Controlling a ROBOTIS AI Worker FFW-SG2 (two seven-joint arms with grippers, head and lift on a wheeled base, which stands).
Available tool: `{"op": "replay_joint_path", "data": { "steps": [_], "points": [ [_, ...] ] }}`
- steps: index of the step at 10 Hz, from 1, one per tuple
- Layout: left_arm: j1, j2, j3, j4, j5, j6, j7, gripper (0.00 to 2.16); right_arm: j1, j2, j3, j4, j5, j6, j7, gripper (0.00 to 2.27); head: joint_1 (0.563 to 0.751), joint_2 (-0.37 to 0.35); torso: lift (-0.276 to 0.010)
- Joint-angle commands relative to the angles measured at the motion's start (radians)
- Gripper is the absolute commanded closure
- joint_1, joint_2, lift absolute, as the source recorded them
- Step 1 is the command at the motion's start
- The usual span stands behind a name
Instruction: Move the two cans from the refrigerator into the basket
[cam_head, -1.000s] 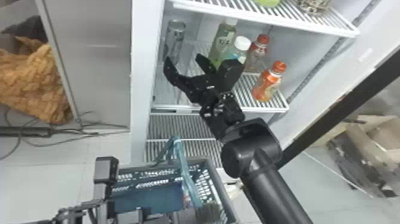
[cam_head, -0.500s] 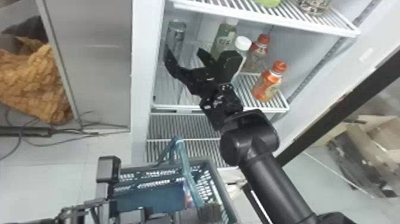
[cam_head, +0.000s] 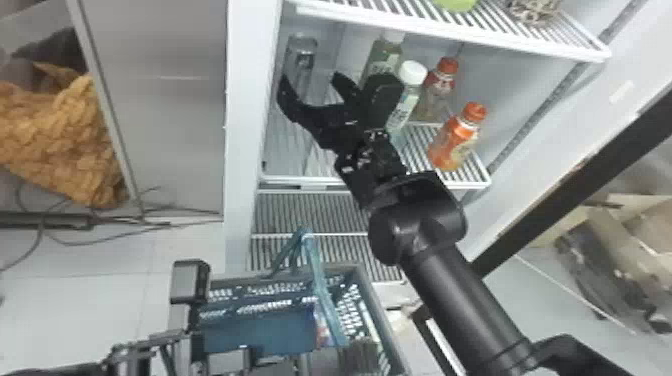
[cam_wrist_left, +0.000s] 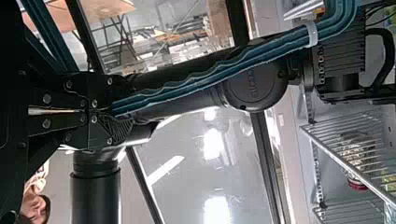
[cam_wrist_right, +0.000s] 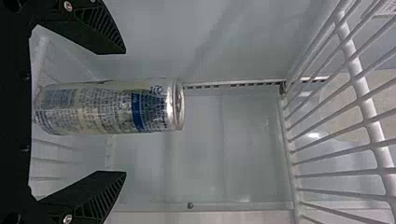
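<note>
One outstretched right arm slants forward, jaws wide apart around a seemingly ungripped can.

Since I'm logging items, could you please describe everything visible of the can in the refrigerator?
The can is a slim, silvery cylinder, seemingly metal, with a rimmed top, small print and a blue band. No dent shows. It stands upright in the refrigerator, between the open fingers of the right gripper, with a gap to each.
</note>
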Motion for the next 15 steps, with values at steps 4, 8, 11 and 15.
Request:
{"op": "replay_joint_path", "data": {
  "steps": [4,8,11,15],
  "points": [
    [-0.008,0.0,-0.005,0.004,0.008,-0.002,0.001,1.19,-0.059,0.0,0.067,0.058,-0.03,-0.005,-0.01,0.08,0.695,-0.275,-0.276],
    [-0.018,0.003,-0.009,0.007,0.008,-0.004,0.001,1.19,-0.099,0.003,0.095,0.092,-0.03,-0.015,-0.033,0.09,0.695,-0.262,-0.276],
    [-0.025,0.005,-0.015,0.012,0.012,-0.004,0.001,1.19,-0.126,0.003,0.121,0.119,-0.046,-0.005,-0.042,0.58,0.695,-0.255,-0.276],
    [-0.023,0.006,-0.015,0.014,0.016,-0.007,0.001,1.19,-0.126,0.002,0.134,0.119,-0.046,-0.007,-0.058,0.89,0.695,-0.246,-0.276]
  ]
}}
